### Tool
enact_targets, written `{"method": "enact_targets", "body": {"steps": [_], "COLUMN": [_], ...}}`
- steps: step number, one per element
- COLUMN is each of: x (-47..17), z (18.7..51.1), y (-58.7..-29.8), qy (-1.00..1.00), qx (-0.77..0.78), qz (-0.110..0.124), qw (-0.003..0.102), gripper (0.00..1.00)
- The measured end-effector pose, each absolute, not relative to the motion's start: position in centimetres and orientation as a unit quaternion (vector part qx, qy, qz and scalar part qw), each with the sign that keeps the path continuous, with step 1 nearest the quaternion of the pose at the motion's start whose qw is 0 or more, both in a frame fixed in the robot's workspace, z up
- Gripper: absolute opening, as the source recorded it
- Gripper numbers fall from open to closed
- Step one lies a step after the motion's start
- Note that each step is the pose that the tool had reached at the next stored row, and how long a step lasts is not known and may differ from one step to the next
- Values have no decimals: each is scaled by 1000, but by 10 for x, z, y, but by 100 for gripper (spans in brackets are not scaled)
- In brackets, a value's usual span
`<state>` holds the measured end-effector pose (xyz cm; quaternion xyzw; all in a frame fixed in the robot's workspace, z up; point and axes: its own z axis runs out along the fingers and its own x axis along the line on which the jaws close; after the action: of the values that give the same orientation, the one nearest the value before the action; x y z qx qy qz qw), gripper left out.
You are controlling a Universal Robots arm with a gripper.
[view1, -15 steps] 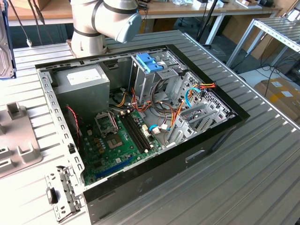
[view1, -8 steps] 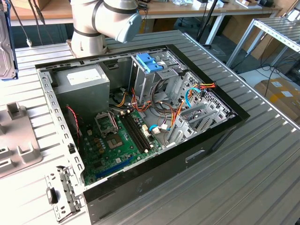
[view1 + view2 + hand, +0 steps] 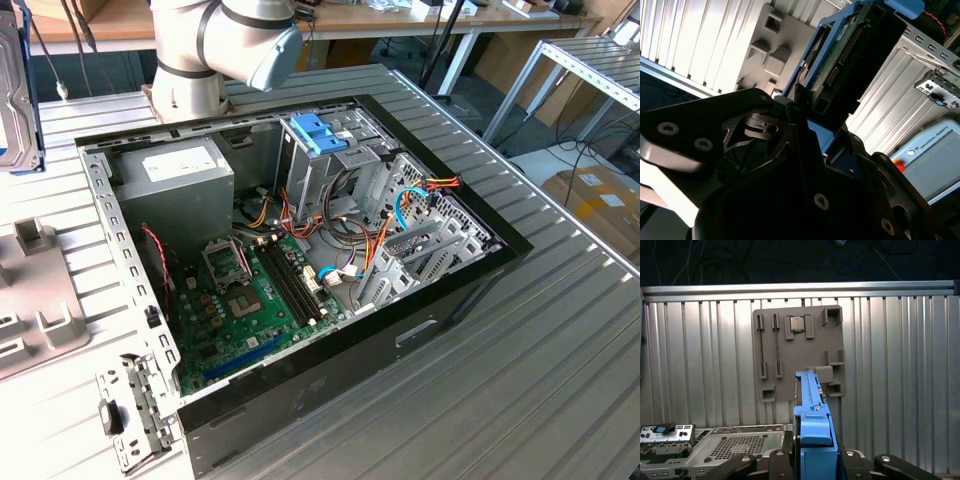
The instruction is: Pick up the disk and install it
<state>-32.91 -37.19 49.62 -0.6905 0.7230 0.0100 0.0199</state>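
One arm stands at the far side of the open computer case in the exterior view, its base and pale-capped shoulder joint rising from the ribbed metal counter. The disk hangs in the air at the exterior view's left edge, turned on edge, clear of the counter and well apart from the case.

In both wrist views the black jaws are clamped on the disk, one on each side of its blue carrier, and the dark drive body stretches away from the wrist. In the first wrist view the tool looks along the disk's narrow edge toward the counter. Beyond the disk's far end lies a grey fixture plate with a square processor chip seated in one of its pockets.

Inside the case, the grey power-supply box sits in the far corner, the green motherboard covers the floor, and a light-blue latch block tops the metal drive cage. A metal latch attached to the case is swung out over the counter near the case's near corner.
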Motion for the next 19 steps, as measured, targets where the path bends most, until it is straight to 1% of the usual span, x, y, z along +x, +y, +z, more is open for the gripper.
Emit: {"method": "enact_targets", "body": {"steps": [19], "x": [-319], "z": [496], "y": [-384], "qy": [723], "qx": [-690], "qz": [10], "qw": [20], "gripper": [37]}}
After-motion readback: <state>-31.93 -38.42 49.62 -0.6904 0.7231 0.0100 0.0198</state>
